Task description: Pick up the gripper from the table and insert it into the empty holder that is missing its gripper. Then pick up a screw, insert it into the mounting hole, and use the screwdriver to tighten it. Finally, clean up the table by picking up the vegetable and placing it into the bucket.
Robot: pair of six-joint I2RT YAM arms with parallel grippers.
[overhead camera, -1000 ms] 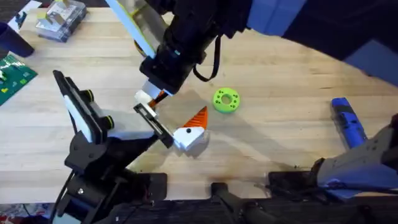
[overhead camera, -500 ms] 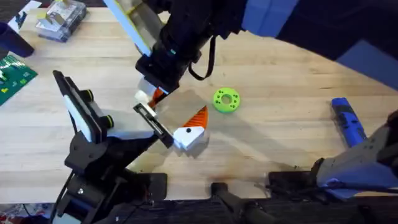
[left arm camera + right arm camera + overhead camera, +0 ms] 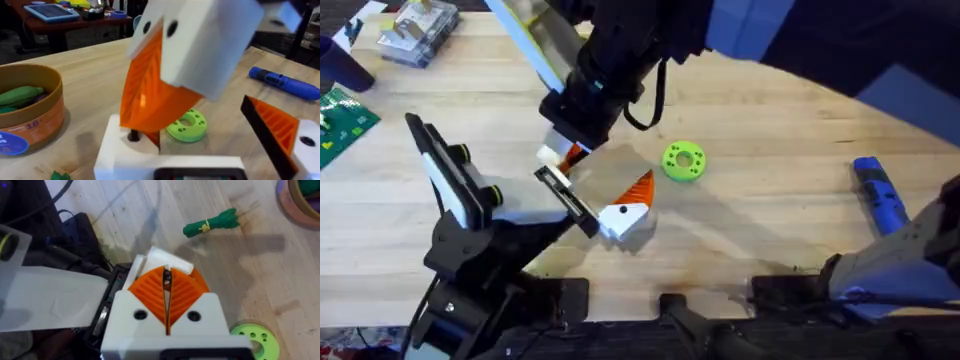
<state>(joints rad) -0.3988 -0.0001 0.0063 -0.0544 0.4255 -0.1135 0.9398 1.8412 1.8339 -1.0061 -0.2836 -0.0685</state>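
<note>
The gripper [image 3: 553,156], a white base with an orange wedge, sits at one end of the black holder [image 3: 565,198]. This holder is my left arm's head. The like piece with a black dot [image 3: 625,214] is at the other end, so my left gripper [image 3: 588,188] stands open. My right gripper [image 3: 166,286] hangs just above the white base [image 3: 150,155], with its orange pads [image 3: 145,97] shut on a thin dark screw [image 3: 166,279]. The blue screwdriver [image 3: 878,195] lies at the right. A green vegetable [image 3: 210,224] lies on the table near the bucket [image 3: 35,117].
A green disc [image 3: 683,161] lies just right of the holder. The bucket holds other green vegetables [image 3: 20,95]. At the far left are a clear plastic box [image 3: 418,30] and a green circuit board [image 3: 340,125]. The right arm spans the far middle of the table.
My right gripper has shifted slightly toward the far left above the holder. The holder, the disc and the screwdriver have not moved.
</note>
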